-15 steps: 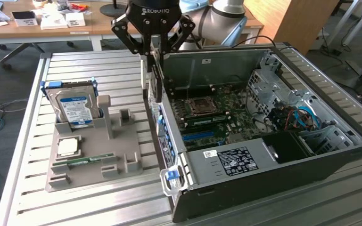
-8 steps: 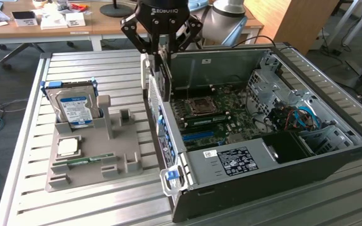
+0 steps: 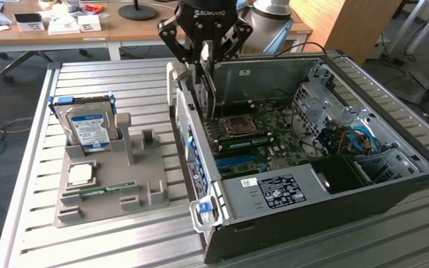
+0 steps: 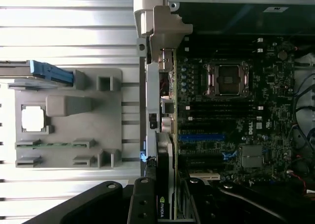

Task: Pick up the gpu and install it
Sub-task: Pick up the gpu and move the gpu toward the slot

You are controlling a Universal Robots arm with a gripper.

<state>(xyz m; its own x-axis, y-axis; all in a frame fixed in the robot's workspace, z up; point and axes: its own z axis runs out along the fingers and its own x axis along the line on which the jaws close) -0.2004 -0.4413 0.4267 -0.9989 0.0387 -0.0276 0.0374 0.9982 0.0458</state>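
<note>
The gpu [image 3: 204,84] hangs upright and edge-on from the gripper [image 3: 207,58], whose jaws are clamped on the card's upper part, one black finger on each face. In the wrist view the gpu [image 4: 166,160] shows as a dark, narrow strip running away from the gripper [image 4: 169,194], with a green logo label near the fingers. The card sits over the open computer case [image 3: 393,190], just inside the case wall on the exterior view's left, close to a pale latch piece [image 3: 174,72] on top of that wall. Whether the card's lower edge touches anything cannot be told. Beside it lies the motherboard [image 3: 274,128], flat on the case floor, with the square processor socket [image 3: 237,125] near the card and a long blue slot [image 3: 237,162] lying uncovered at a right angle to the same wall. A boxy power supply [image 3: 274,190] with a black label fills the near end of the case. Well apart from the card, on the exterior view's left, a grey holder [image 3: 110,195] rests on the slatted metal table [image 3: 125,84]. It carries a hard drive [image 3: 87,125] standing on edge, a square processor chip [image 3: 80,174] lying flat, and a narrow green memory stick [image 3: 95,191] just beside the chip.
</note>
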